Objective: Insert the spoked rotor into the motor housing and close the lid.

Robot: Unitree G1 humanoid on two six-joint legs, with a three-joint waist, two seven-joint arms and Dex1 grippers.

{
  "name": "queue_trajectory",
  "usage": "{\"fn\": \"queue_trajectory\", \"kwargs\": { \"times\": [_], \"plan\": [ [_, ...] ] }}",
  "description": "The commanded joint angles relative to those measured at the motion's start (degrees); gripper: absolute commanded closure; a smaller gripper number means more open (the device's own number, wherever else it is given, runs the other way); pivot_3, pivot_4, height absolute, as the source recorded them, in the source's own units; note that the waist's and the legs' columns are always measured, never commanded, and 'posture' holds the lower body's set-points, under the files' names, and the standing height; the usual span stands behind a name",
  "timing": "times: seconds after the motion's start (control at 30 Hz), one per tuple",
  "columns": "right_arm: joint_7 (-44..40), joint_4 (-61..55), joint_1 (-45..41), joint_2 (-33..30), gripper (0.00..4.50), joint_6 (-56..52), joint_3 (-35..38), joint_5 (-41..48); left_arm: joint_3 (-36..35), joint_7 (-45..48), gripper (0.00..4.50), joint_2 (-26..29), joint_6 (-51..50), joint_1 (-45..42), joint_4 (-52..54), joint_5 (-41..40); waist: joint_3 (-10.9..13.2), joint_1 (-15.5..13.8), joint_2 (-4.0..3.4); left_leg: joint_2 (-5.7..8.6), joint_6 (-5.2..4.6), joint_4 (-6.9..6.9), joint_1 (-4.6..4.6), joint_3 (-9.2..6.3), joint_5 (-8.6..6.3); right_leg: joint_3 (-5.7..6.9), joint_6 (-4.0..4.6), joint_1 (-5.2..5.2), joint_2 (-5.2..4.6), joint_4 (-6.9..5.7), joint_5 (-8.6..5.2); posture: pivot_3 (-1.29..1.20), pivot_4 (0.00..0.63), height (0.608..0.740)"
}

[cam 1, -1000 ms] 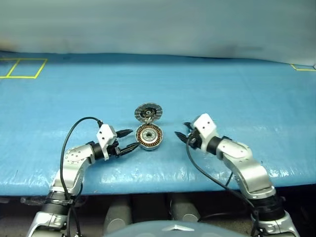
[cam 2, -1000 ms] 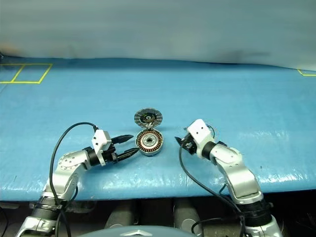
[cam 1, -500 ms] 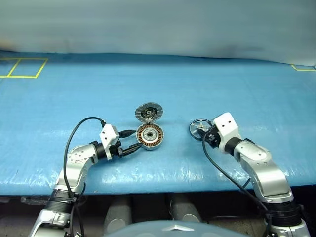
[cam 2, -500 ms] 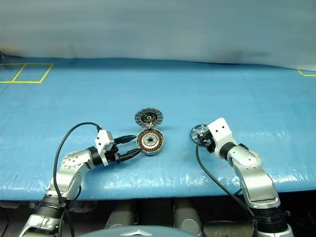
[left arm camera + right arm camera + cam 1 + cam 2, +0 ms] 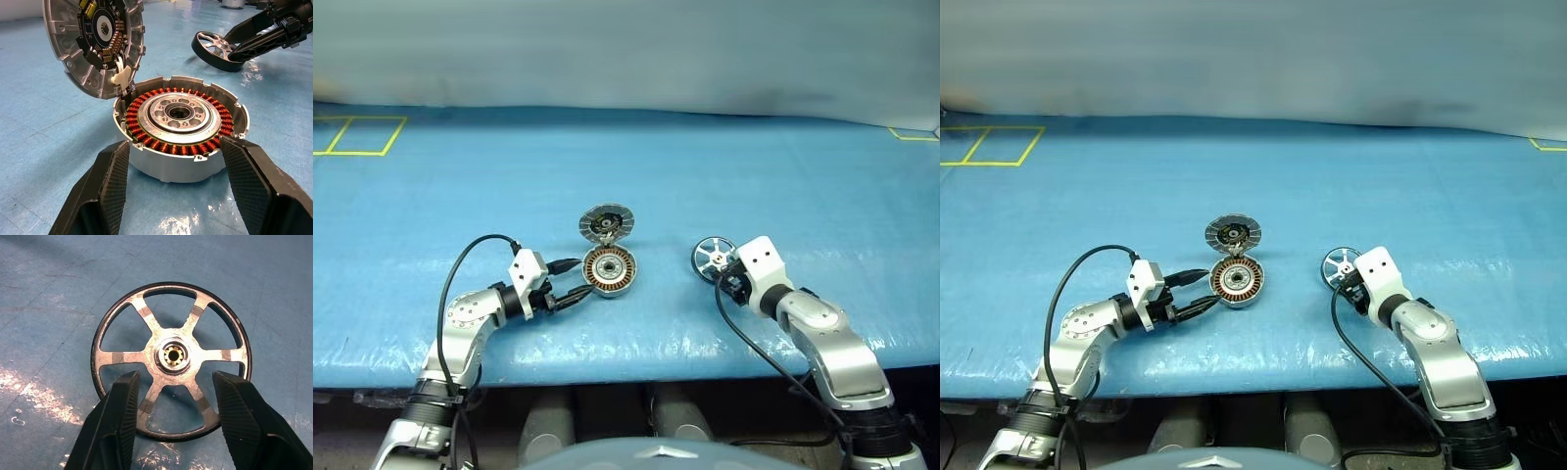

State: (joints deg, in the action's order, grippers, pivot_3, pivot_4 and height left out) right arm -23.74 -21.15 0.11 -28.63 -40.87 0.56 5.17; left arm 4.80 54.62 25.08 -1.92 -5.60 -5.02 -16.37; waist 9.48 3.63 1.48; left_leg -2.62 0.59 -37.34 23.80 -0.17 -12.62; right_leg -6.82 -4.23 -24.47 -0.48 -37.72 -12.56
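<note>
The spoked rotor (image 5: 172, 358) lies on the blue counter (image 5: 783, 166), the right end effector (image 5: 172, 418) parted over its near rim. The left end effector (image 5: 173, 188) straddles the motor housing (image 5: 181, 127), wide, lid (image 5: 93, 39) raised.

the left pincer (image 5: 171, 191) is standing open, its two black fingers (image 5: 105, 188) flanking the motor housing (image 5: 181, 129) on the blue worktop (image 5: 44, 122). the lid (image 5: 93, 41) is tilting up from the housing's far rim, ribbed face showing. the right pincer (image 5: 234, 54) is reaching the spoked rotor (image 5: 217, 49) beyond.
</note>
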Motion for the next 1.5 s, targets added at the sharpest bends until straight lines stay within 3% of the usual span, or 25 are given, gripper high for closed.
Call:
{"fn": "queue_trajectory", "kwargs": {
  "times": [0.03,0.2,0.33,0.5,0.77,1.07,1.23,1.5],
  "plan": [
    [0.2,0.5,0.1,0.8,3.02,-0.8,0.8,1.0,-0.3,-0.4,1.33,0.2,0.7,0.0,0.5,0.4,0.0,0.0,0.07,0.00,0.00,0.00,-0.01,0.00,0.00,0.00,0.00,0.01,0.00,0.00,0.00,0.00,0.150,0.740],
    [0.0,0.8,-0.1,2.5,3.02,-0.2,1.3,2.4,-0.4,-0.5,1.33,0.4,0.7,0.2,0.7,0.4,-0.1,0.1,0.20,-0.01,0.00,0.00,-0.04,0.00,0.00,0.00,0.00,0.04,0.00,0.00,0.00,0.00,0.150,0.740],
    [-1.2,-1.3,-0.8,5.6,4.08,0.6,3.9,6.8,-0.8,-0.6,1.33,0.7,0.4,0.8,1.2,0.0,-0.2,0.3,0.24,-0.02,0.00,0.00,-0.07,0.00,0.00,0.00,0.00,0.05,0.01,-0.01,0.00,0.00,0.150,0.740],
    [-5.4,-5.8,-0.9,8.7,4.08,1.8,5.4,14.7,-1.0,-0.9,1.33,0.8,0.4,1.2,1.3,0.0,-0.1,0.3,0.17,-0.04,0.00,0.03,-0.07,0.01,0.00,0.00,0.00,0.01,0.01,-0.03,0.00,0.00,0.150,0.740],
    [-6.0,-8.3,-0.5,8.7,4.08,2.4,5.0,17.5,-0.9,-1.1,1.33,0.7,0.3,1.4,1.4,-0.1,-0.1,0.2,0.18,-0.02,0.00,0.07,-0.02,0.00,0.00,0.01,0.03,-0.01,0.00,0.02,-0.02,0.00,0.150,0.740],
    [-5.0,-7.1,-2.1,4.6,4.08,4.8,0.2,12.1,-1.0,-1.0,1.33,1.0,0.1,1.5,1.5,0.0,-0.1,0.3,0.17,-0.03,0.00,0.07,-0.04,0.01,0.00,0.01,0.03,-0.03,0.00,0.01,-0.02,0.00,0.150,0.740],
    [-3.7,-1.5,-4.6,5.2,2.89,6.9,-4.3,8.6,-0.9,-1.0,1.33,0.9,0.0,1.3,1.3,0.1,-0.1,0.3,0.18,-0.02,0.00,0.08,-0.04,0.02,0.00,0.01,0.04,-0.02,0.00,0.01,-0.02,0.00,0.150,0.740],
    [-4.0,0.9,-5.5,6.3,2.89,7.6,-7.9,7.2,-1.3,-1.5,1.33,1.1,0.0,2.0,2.1,0.1,-0.1,0.2,0.18,-0.02,0.00,0.12,-0.03,0.01,0.00,0.01,0.05,-0.03,0.00,0.02,-0.03,0.00,0.150,0.740]
  ]
}}
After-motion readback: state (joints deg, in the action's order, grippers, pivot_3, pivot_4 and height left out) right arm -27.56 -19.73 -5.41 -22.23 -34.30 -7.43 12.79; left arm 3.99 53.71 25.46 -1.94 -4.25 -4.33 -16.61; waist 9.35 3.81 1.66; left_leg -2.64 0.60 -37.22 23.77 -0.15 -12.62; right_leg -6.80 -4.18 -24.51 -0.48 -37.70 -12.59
